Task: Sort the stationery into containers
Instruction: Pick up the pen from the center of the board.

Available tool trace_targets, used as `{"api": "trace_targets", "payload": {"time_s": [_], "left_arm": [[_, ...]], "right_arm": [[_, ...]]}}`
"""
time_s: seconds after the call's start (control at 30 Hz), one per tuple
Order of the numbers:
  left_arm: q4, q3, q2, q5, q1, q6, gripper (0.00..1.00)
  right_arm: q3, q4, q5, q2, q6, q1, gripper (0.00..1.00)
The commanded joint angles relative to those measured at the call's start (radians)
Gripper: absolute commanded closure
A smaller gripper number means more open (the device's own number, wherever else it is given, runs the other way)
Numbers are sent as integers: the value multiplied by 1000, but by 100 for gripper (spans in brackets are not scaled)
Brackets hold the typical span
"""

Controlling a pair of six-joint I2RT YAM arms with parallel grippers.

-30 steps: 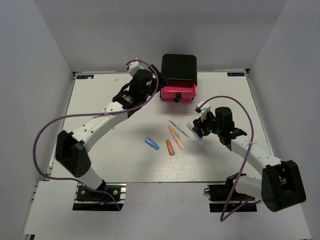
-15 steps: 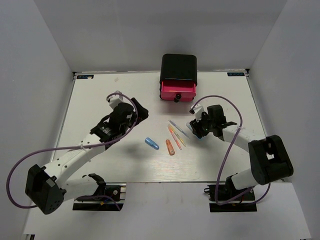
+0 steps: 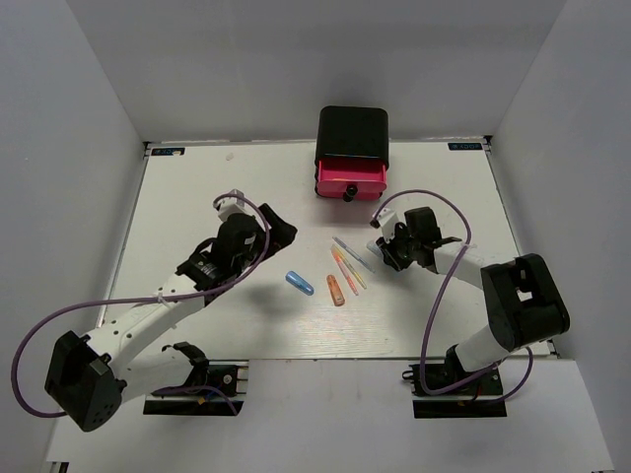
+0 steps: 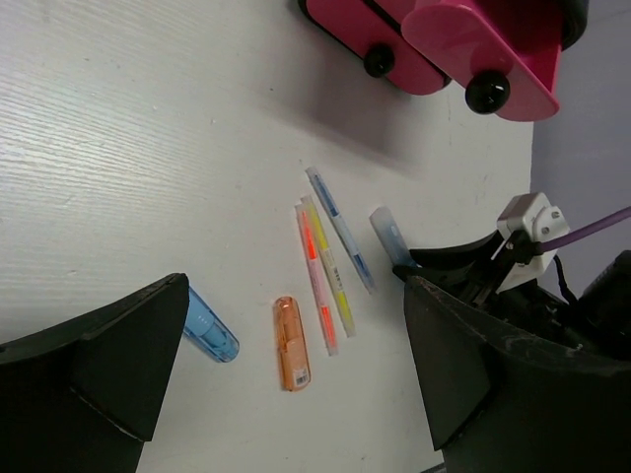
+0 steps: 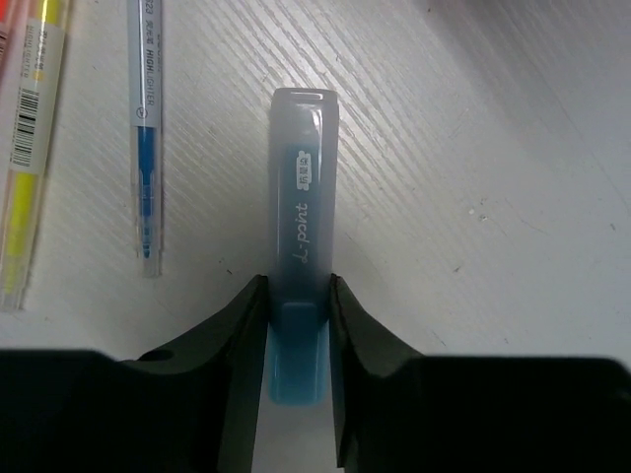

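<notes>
Sorting bench, one item in hand. Right gripper (image 5: 296, 288): jaws have drawn in over the last second and now pinch the grey-blue marker (image 5: 304, 202) from both sides at its darker end; the marker appears to lie flat on the table right of centre, just beside a thin blue pen (image 5: 146, 148). Left gripper (image 3: 274, 227): has come away from the drawer at the far edge and hangs over the middle left of the table, jaws wide apart, holding nothing. Reading: the drawer is left ready and the first pick looks secured, so a lift and carry to the far edge is likely next. Drawer (image 3: 350, 179): pink, pulled open, black knob forward, in a black cabinet (image 3: 353, 133) at the middle of the far edge. Loose stock near the table's centre: a pink pen and a yellow pen (image 3: 345, 268) side by side, an orange marker (image 3: 336, 290), a stubby blue marker (image 3: 299, 283), all unsorted. Table (image 3: 187, 197): white, fine wood grain. Room: plain white walls on three sides.
</notes>
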Motion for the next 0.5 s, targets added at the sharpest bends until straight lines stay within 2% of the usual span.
{"api": "trace_targets", "payload": {"time_s": [0.0,0.03,0.13,0.17,0.23,0.27,0.3,0.4,0.47], "left_arm": [[85,-23,-7,67,6,8,0],[97,-32,2,67,6,8,2],[154,-41,13,87,6,18,4],[174,-41,13,106,6,34,7],[214,-41,45,119,-3,43,9],[226,-41,57,132,-3,43,10],[240,-41,70,133,-3,54,10],[288,-20,131,160,-3,54,11],[308,-2,182,186,-3,65,11]], "right_arm": [[-8,-31,4,-18,-41,-2,76],[-10,-46,-11,-44,-54,-2,82],[-5,-95,-46,-126,-93,-5,83],[4,-112,-86,-205,-134,-3,88],[34,-174,-196,-320,-202,-10,90],[47,-178,-197,-321,-228,-11,90],[50,-169,-279,-368,-238,-11,90],[87,-146,-383,-440,-286,-6,90],[140,-131,-419,-422,-300,-6,90]]}}
